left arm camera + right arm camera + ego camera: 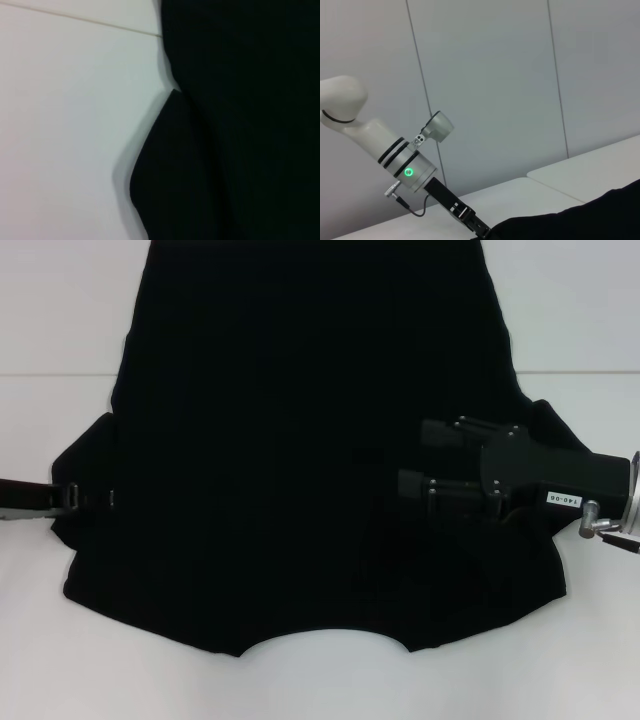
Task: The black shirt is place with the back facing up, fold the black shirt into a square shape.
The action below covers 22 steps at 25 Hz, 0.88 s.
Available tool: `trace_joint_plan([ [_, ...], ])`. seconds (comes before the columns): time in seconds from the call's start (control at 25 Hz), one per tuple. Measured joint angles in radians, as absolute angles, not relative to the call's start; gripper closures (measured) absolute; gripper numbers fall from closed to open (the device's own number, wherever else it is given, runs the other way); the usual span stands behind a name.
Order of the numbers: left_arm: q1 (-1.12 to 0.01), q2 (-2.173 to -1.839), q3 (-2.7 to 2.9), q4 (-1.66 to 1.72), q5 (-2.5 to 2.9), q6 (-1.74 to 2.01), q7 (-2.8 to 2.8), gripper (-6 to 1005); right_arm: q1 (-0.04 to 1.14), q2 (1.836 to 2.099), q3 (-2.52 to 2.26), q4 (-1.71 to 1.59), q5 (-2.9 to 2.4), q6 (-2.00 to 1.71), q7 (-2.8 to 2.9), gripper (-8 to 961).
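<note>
The black shirt (290,440) lies spread flat on the white table, its neckline notch toward the near edge. It also shows in the left wrist view, as the black shirt (240,125) with one sleeve lying on the table, and in the right wrist view as a dark edge of the black shirt (580,220). My right gripper (412,455) hovers over the shirt's right half, pointing left, open, its two fingers apart. My left gripper (95,498) reaches in low at the left sleeve, dark against the cloth.
The white table (50,320) shows bare on both sides of the shirt, with a seam line running across it. In the right wrist view my left arm (410,167) stands before a pale panelled wall.
</note>
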<state>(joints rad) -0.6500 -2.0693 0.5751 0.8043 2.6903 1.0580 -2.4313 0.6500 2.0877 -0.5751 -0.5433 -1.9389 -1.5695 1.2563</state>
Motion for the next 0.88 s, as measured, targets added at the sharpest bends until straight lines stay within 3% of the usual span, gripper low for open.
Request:
trace_joint_plan([
  [0.4, -0.652, -2.069, 0.580, 0.808, 2.698, 1.049, -2.421, 163, 0.646, 2.088, -0.575, -0.545, -1.937, -1.572, 1.256, 76],
  [0.88, -0.646, -2.068, 0.571, 0.808, 2.705, 1.044, -2.411, 431, 0.647, 2.088, -0.575, -0.550, -1.937, -1.572, 1.256, 76],
])
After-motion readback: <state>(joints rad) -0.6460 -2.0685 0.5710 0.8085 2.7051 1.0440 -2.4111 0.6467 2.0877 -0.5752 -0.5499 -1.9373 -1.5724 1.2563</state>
